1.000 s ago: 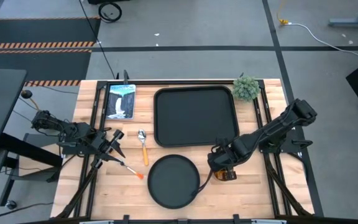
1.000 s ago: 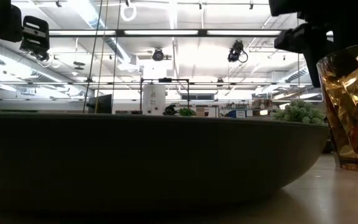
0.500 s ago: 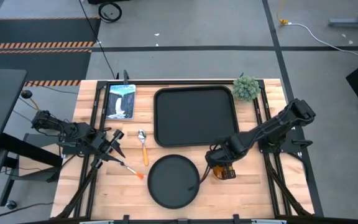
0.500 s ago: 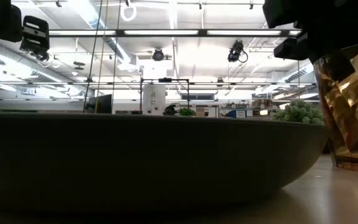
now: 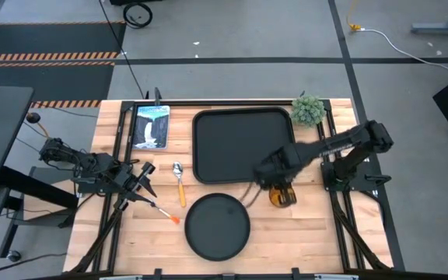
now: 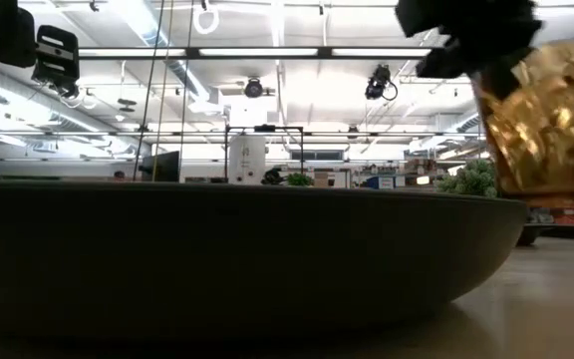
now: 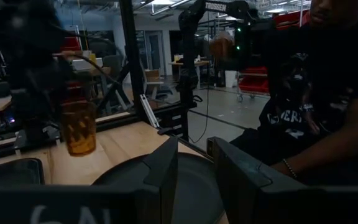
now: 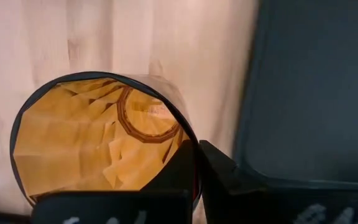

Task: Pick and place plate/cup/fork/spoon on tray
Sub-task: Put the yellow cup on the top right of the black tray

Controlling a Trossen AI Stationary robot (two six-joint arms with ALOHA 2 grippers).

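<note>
The amber glass cup (image 5: 281,196) hangs just off the tray's near right corner, with my right gripper (image 5: 271,176) shut on it. The low view shows the cup (image 6: 546,120) clear of the tabletop. The black tray (image 5: 243,145) lies at the far middle. The round black plate (image 5: 218,225) rests flat near the front edge. The spoon (image 5: 180,183) and the fork (image 5: 160,208) lie on the wood left of the plate. My left gripper (image 5: 143,174) waits open at the left, by the fork's tine end. My right gripper pinches the cup's rim wall (image 8: 188,140), one finger (image 8: 178,174) inside the cup and the other (image 8: 224,175) outside. The fingers come from above, pointing down. The cup hangs below them, slightly tilted, lifted clear of the table.
A fuzzy green plant ball (image 5: 308,110) sits at the tray's far right corner and a blue-white booklet (image 5: 150,126) at the far left. A person (image 7: 316,93) shows beyond the table in the left wrist view. Bare wood lies right of the plate.
My right gripper has shut on the cup's rim and risen, carrying the cup toward the table's far edge and the tray. The cup, which stood on the wood right of the plate, now hangs clear of the table.
</note>
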